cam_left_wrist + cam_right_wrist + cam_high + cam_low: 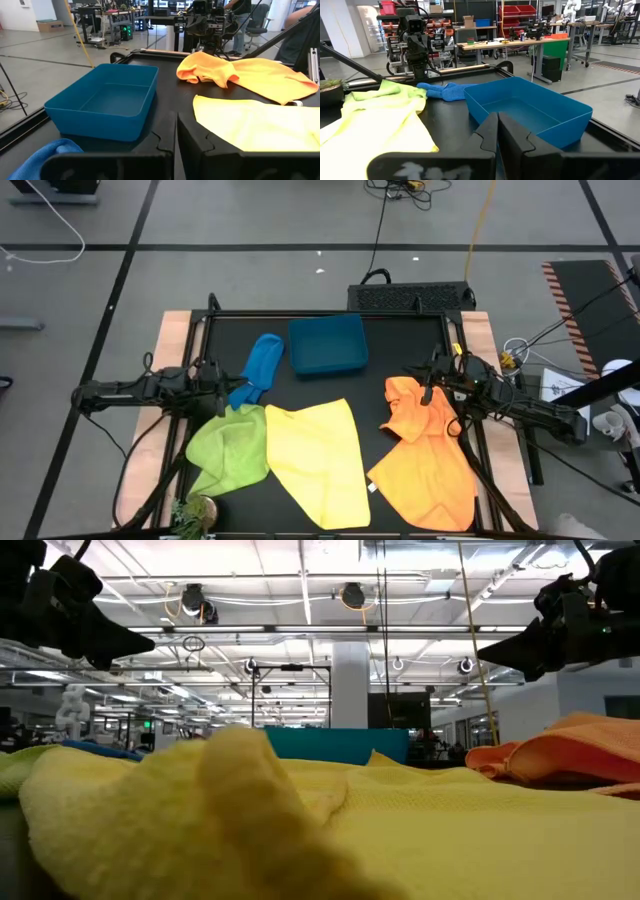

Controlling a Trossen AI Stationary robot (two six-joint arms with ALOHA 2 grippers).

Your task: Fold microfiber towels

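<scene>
Several microfiber towels lie loose on the black table top. A blue towel [262,365] is bunched at the far left, and a lime green one [230,448] lies crumpled at the near left. A yellow one [318,455] is spread in the middle. Orange cloth [430,445] lies rumpled at the right; whether it is one towel or two, I cannot tell. My left gripper [228,385] hovers shut above the blue towel's near end, pointing level. My right gripper [428,380] hovers shut over the orange cloth's far end. Both hang well above the cloth in the low view, the left gripper [135,643] and the right gripper [495,652].
A rigid teal bin [327,345] stands at the far middle, between the two grippers. A small potted plant [195,515] sits at the near left corner. Bare black table top shows between the bin and the yellow towel. Wooden strips [175,340] edge the table at left and right.
</scene>
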